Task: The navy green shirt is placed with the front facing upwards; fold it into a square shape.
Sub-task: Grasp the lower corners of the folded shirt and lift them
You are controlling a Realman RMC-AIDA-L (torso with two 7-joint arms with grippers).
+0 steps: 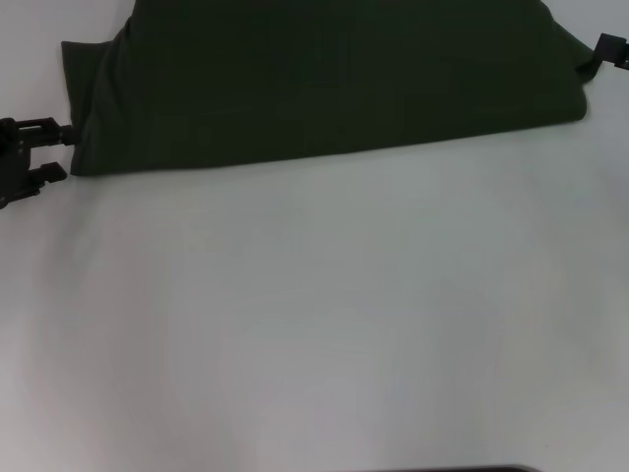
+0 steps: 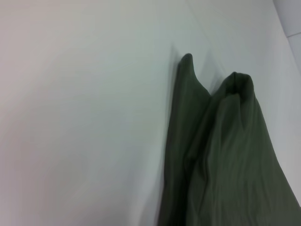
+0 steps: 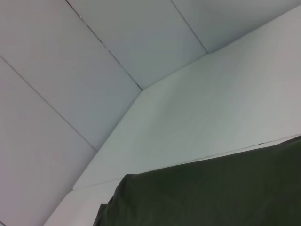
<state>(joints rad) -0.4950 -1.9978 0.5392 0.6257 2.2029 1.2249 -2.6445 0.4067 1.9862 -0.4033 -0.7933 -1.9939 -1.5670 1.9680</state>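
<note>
Head view: navy green shirt (image 1: 334, 79) folded; left gripper (image 1: 61, 149) jaws open, right gripper (image 1: 601, 54) (jaws unclear).

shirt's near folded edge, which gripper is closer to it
Left. The left gripper sits right at the corner where the near edge of the navy green shirt ends; the right gripper is at the far right side, above that edge.

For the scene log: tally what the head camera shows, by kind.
Shirts: 1, the navy green shirt, lying folded on the white table.
End effectors: 2, the left end effector and the right end effector, one at each end of the shirt.
Tables: 1.
Total: 4.
</note>
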